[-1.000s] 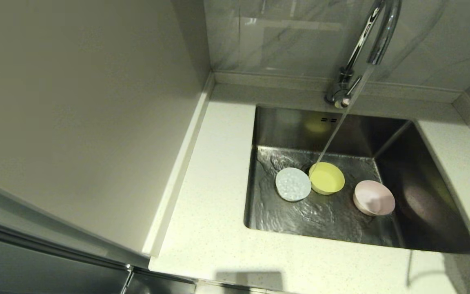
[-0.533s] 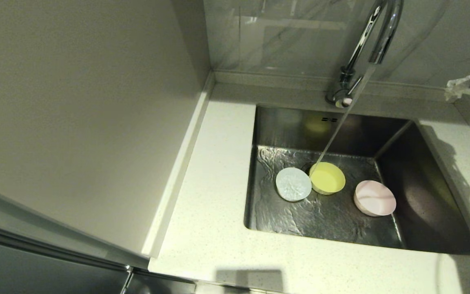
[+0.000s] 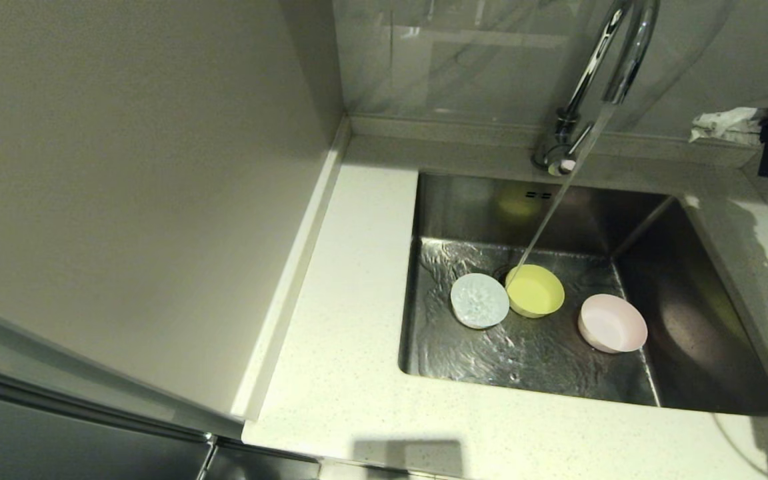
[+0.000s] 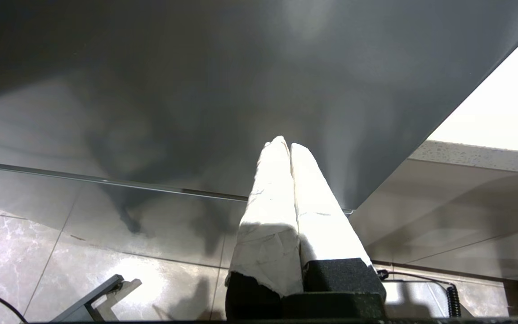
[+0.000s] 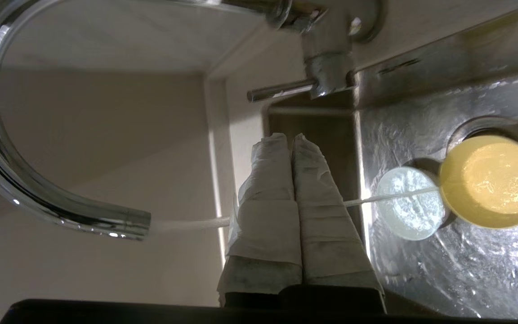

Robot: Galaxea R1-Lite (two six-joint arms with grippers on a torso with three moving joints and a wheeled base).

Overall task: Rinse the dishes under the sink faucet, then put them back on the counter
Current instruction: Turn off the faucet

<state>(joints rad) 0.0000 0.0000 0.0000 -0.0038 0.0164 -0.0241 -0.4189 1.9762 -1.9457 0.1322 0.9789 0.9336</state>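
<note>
Three bowls lie in the wet sink (image 3: 697, 280): white (image 3: 479, 301), yellow-green (image 3: 535, 291) and pale pink (image 3: 613, 323), the first two filled with water. The chrome faucet (image 3: 614, 53) is running, and its stream lands at the yellow-green bowl's rim. My right gripper (image 3: 699, 125), wrapped in white, hangs shut and empty over the back right counter, right of the faucet. In the right wrist view the gripper (image 5: 288, 137) points toward the faucet lever (image 5: 281, 91), with the white bowl (image 5: 409, 209) and yellow-green bowl (image 5: 493, 180) beyond. My left gripper (image 4: 286, 144) is shut, parked low beside the cabinet front.
The white speckled counter (image 3: 357, 333) runs left of and in front of the sink. A tall grey panel (image 3: 124, 200) rises on the left. A tiled wall (image 3: 477, 60) backs the faucet, and the drain lies under the yellow-green bowl.
My right gripper has come in from the right edge and moved back and left toward the faucet. The bowls stay put and water keeps running.
</note>
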